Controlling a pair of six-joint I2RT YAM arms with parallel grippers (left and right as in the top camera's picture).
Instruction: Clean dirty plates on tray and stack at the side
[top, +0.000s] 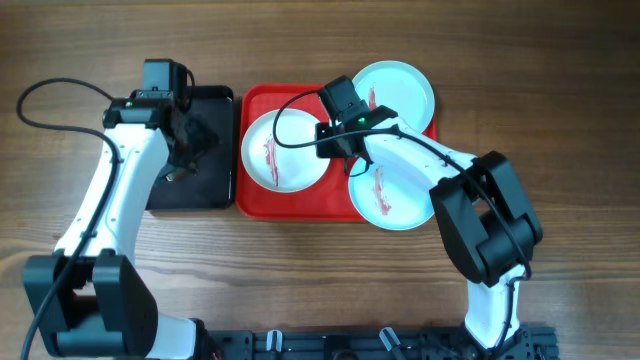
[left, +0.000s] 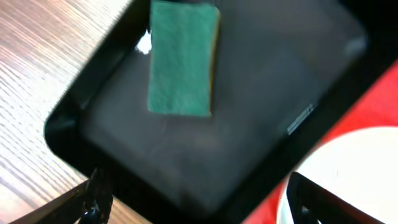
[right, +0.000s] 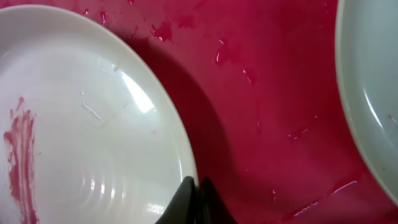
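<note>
Wooden tabletop (top: 580, 100): white plate (top: 280, 150), two pale blue plates (top: 398, 88) on red tray (top: 300, 203), all red-smeared, none stacked aside. Left pincer (left: 199, 202) apart over sponge (left: 182, 59) in black tray (left: 261, 93); right pincer (right: 198, 202) together at white plate rim. Cleaning seems all left.

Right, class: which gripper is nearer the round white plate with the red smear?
Right. The right gripper is shut at the rim of the white plate; the left gripper hovers over the black rectangular tray.

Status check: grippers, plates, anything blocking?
Left gripper open over small black tray, green sponge not yet picked up. Right gripper shut at rim of smeared round white plate on red plastic tray. Nothing blocking.
</note>
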